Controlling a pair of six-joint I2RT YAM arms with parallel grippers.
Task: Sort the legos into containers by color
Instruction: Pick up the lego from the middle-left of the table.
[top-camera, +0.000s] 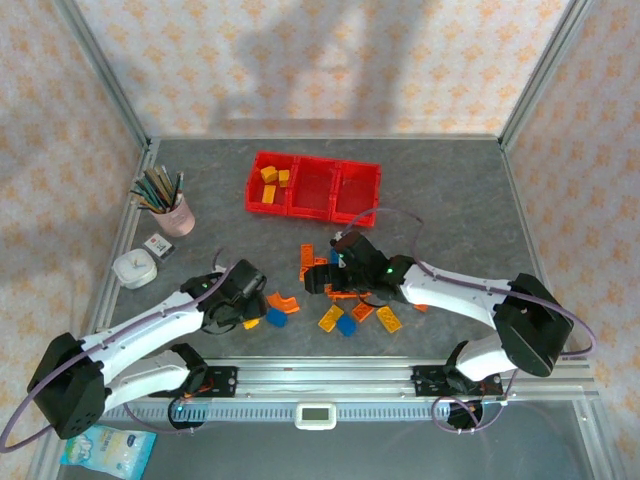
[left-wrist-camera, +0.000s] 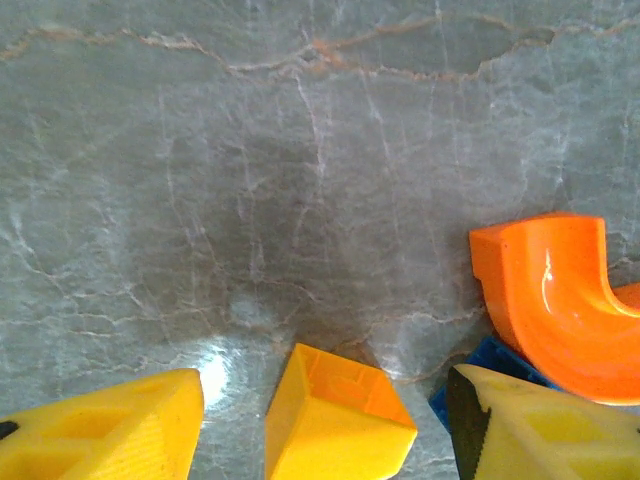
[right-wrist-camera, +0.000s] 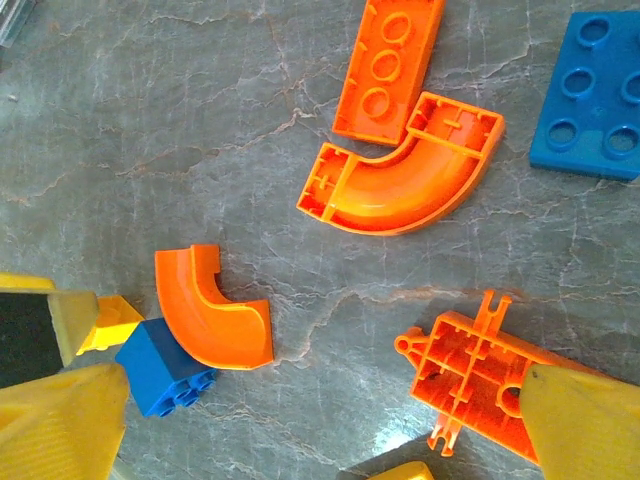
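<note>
Right now the left gripper (left-wrist-camera: 322, 390) is hovering low over the grey table (left-wrist-camera: 300, 180) with its claw spread, one yellow finger (left-wrist-camera: 110, 430) standing on each side of a small yellow brick (left-wrist-camera: 340, 420) and a narrow gap showing on both sides, so nothing is being pinched. It is straddling that brick, I judge, because yellow is the colour already going into the containers (top-camera: 313, 190): a few yellow pieces (top-camera: 270, 180) are lying in the left bin, while the middle and right bins are looking bare. Just beside the yellow brick, a curved orange piece (left-wrist-camera: 555, 305) is sitting against a blue brick (left-wrist-camera: 495, 360), which is probably why the fingers are keeping so close around their target. The right gripper (right-wrist-camera: 320, 390) is hanging over the middle of the scattered legos (top-camera: 340, 305) with its claw spread as wide as it goes and holding nothing; an orange ladder-like piece (right-wrist-camera: 470, 370) is lying partly under one finger, and a larger orange curve (right-wrist-camera: 400, 180) is resting farther off. Most bricks are waiting on the table, well apart from the bins.
</note>
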